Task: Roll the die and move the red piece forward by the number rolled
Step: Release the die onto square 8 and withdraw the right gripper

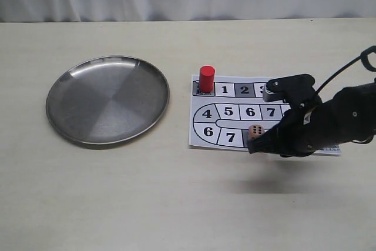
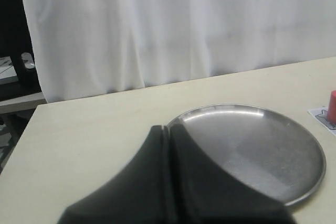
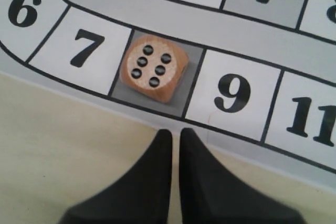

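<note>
Reading from left: finds left gripper (image 2: 168, 128) pinched together, empty, near the steel plate (image 1: 50, 110); red piece (image 1: 206, 79) upright on the square before 1; die (image 1: 254, 131) between 7 and 9, six up; right gripper (image 3: 172, 131) closed on nothing beside it. Judges piece move pending, roll unclear.

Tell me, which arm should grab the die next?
The right one, probably. The right gripper hangs just beside the die on the game board. The left gripper sits far off by the metal plate. Both look shut, so the right must open first.
</note>
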`<state>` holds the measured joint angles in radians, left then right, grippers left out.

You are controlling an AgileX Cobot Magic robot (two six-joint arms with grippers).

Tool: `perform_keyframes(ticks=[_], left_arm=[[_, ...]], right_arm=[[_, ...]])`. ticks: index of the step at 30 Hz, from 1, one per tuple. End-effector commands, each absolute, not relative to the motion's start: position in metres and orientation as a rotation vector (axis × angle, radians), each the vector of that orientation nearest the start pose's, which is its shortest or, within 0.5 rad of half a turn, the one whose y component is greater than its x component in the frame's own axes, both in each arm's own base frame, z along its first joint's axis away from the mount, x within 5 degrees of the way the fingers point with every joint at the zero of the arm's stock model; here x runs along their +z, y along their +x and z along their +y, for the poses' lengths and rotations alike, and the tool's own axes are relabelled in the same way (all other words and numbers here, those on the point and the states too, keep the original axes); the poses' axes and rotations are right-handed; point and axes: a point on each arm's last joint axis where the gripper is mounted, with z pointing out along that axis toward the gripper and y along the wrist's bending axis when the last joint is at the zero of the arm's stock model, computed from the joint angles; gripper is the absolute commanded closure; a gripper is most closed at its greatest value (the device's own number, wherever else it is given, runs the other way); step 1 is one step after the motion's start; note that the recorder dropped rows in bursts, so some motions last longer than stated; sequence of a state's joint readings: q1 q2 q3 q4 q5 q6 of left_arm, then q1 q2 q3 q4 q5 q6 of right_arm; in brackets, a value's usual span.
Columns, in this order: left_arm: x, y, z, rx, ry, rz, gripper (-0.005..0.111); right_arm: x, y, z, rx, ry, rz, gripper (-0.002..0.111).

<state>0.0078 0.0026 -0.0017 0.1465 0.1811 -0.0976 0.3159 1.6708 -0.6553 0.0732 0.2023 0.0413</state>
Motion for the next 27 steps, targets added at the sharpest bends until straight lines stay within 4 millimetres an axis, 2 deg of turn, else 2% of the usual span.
perform_keyframes(ticks=[1,22,24,27], left_arm=[[0.198,0.056,0.002,0.053,0.018,1.655,0.107],[0.198,0.056,0.002,0.053,0.018,1.655,0.107],[0.198,0.056,0.002,0.053,0.018,1.655,0.107],[0.198,0.056,0.002,0.053,0.018,1.655,0.107]], right_arm=[[0.124,0.261,0.087,0.146,-0.278,2.694,0.104],[0.121,0.262,0.087,0.145,-0.278,2.695,0.104],[0.124,0.261,0.087,0.146,-0.279,2.701,0.104],[0.14,0.263,0.088,0.148,-0.291,2.712,0.104]])
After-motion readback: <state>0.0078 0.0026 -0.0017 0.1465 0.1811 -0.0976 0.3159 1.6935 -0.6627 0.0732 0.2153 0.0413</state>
